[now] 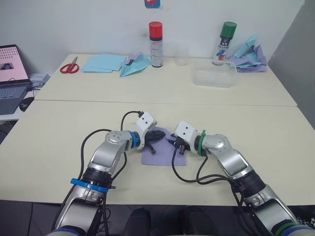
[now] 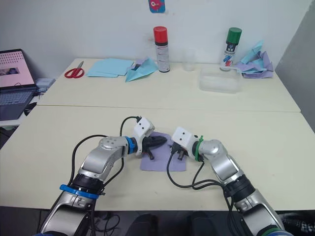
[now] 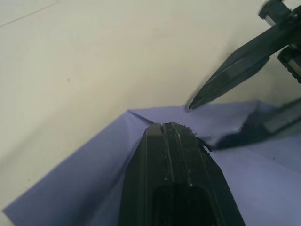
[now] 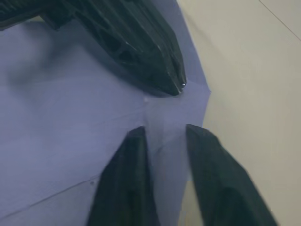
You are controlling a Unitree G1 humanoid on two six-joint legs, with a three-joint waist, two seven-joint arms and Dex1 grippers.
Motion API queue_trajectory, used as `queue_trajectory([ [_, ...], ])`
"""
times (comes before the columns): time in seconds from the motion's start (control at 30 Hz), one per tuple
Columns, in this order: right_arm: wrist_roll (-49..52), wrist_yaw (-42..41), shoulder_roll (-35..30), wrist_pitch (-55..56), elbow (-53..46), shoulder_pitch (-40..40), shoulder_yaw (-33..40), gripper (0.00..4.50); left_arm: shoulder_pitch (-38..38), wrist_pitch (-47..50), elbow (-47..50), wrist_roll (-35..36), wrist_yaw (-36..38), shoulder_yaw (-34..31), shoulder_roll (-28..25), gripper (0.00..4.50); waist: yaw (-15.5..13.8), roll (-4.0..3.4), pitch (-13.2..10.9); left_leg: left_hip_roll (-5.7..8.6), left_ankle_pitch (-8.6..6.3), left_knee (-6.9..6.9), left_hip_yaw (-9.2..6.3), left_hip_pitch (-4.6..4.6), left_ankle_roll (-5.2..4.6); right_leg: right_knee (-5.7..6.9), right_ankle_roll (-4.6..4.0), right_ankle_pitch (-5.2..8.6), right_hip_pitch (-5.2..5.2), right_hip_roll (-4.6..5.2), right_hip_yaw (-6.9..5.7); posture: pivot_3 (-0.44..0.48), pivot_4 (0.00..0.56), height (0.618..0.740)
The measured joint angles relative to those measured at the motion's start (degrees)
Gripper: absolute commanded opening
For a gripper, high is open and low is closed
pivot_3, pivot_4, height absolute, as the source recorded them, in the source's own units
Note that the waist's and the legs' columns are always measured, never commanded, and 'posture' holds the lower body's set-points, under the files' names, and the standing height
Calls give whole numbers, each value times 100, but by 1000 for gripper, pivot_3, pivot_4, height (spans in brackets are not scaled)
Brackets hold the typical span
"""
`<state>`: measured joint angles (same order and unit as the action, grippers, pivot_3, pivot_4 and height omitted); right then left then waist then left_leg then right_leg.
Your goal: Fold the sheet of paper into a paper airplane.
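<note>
Left gripper lies low over the thin pale lavender sheet of paper, black fingers pressed together, tips at the sheet's far edge; whether paper is pinched between them I cannot tell. Right gripper comes in from the opposite side, its two fingers parted with a narrow gap, tips resting on the sheet next to the left gripper's tip. In the right wrist view a faint crease runs across the paper just in front of the fingertips. Sheet lies flat on the near cream table, between the two grippers, one corner looks folded over.

Far table, beyond the seam: clear plastic tray; red-handled scissors; stack of light blue paper sheets with a teal-blue paper plane beside it; red-capped spray can; clear plastic cup; green-capped spray can; heap of crumpled blue and lavender paper at the far right corner. Open laptop sits off the left edge.
</note>
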<state>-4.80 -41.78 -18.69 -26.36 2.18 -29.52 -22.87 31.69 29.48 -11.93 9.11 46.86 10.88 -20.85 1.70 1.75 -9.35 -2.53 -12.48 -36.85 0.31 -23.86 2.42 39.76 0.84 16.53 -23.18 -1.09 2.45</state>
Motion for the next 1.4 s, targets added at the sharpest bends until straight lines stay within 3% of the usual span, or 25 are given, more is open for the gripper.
queue_trajectory([
  [0.17,128,-78,2,-205,-129,18,37,4442,178,-189,-440,-83,28,120,171,0,10,0,0,0,0,-1,0,0,0,0,0,0,0,-6,0,0,150,740],
  [0.6,730,-266,-67,-924,-665,396,400,4478,306,-547,-660,-318,283,346,118,0,6,0,0,0,0,-2,-1,0,0,-1,0,0,0,-4,4,0,150,740],
  [0.77,892,19,-8,-906,-770,395,894,2896,296,-635,-670,-373,379,362,65,0,9,0,0,0,0,-1,1,1,0,-1,0,0,0,-9,3,0,150,740],
  [1.03,618,543,348,-667,-170,362,588,13,297,-744,-721,-399,394,362,63,0,9,0,0,-2,0,-2,2,2,0,0,0,0,0,-12,7,0,150,740],
  [1.4,563,648,22,-969,-544,493,530,13,394,-965,-910,-495,406,455,79,0,8,0,4,-1,0,-5,1,5,0,2,0,-1,6,-11,4,0,150,740],
])
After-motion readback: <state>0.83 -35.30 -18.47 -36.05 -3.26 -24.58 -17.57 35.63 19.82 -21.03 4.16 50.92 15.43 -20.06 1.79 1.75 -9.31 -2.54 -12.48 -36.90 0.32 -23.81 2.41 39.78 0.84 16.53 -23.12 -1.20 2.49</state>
